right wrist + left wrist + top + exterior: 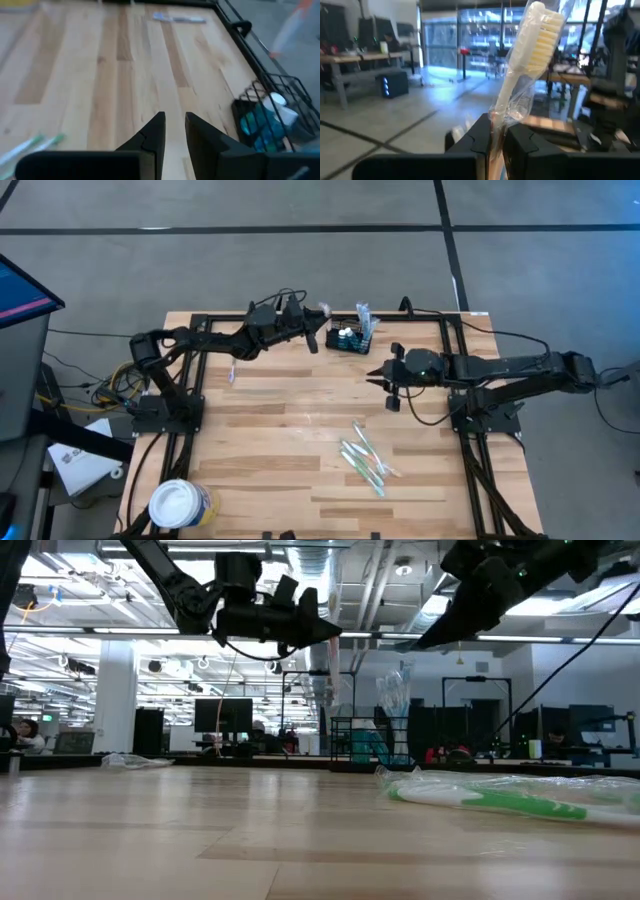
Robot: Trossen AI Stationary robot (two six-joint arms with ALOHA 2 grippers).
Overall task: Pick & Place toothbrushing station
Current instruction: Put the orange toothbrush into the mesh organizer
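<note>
left gripper (495,137) pinched shut on a wrapped toothbrush (530,55), held up off the wooden table (280,430) near its far edge. white handle clamped between the two dark fingers (470,142), pale yellow bristles standing well above them, clear wrapper crinkled round the neck. seen from above, same gripper (312,330) just beside the toothbrushing station (350,337), the wrapped brush head (322,309) poking out past the fingertips on the far side. from the table-top view, gripper (310,628) raised high over the boards, station (368,740) far back and lower, slightly toward the other arm.

station itself: black wire-mesh caddy standing on the table close to the far edge, between the two grippers, nearer the left one. already loaded with a blue-green item and something white-capped (276,102); a clear-wrapped brush (363,313) upright in it.

right gripper (384,375) hovering above the table, apart from the caddy on its near side. fingers (152,132) set slightly apart with bare wood showing in the narrow gap, nothing gripped. caddy (280,95) off to one side ahead of it, not touching.

loose pile of wrapped green-and-white toothbrushes (364,460) lying flat on the table, nearer than the right gripper and well apart from it. one more wrapped brush (179,19) lying far ahead of the right gripper. round white tub (180,505) at the near corner, nearer than the left arm's base.
</note>
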